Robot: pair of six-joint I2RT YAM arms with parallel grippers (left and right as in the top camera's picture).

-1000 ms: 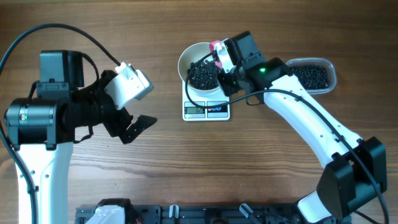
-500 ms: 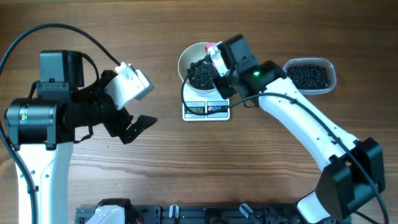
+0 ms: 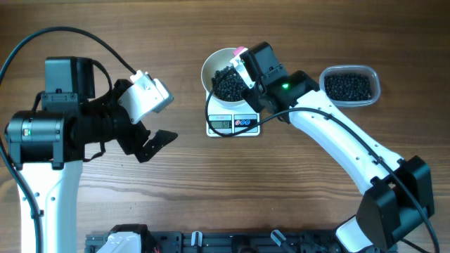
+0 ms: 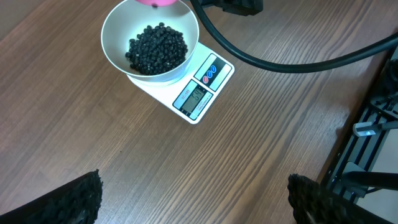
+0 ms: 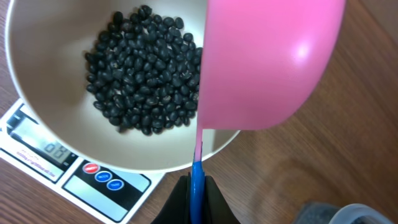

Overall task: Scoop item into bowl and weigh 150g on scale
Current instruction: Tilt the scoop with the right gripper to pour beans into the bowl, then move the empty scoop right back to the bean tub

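Black beads [image 5: 143, 74] are in two containers on my feed. Nearest me, the left gripper [image 4: 196, 205] hangs with its fingers wide apart, holding nothing. Further out, one scale [image 3: 233, 124] carries one white bowl [image 3: 211, 67] with a heap of beads. The right gripper [image 5: 196, 199] is clamped on the blue handle of one pink scoop [image 5: 267, 62] at the bowl's far-right rim. Far right, one clear tub [image 3: 376, 88] holds more.

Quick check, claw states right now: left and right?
Left claw: open, holding nothing.
Right claw: closed on the pink scoop, gripping its blue handle.
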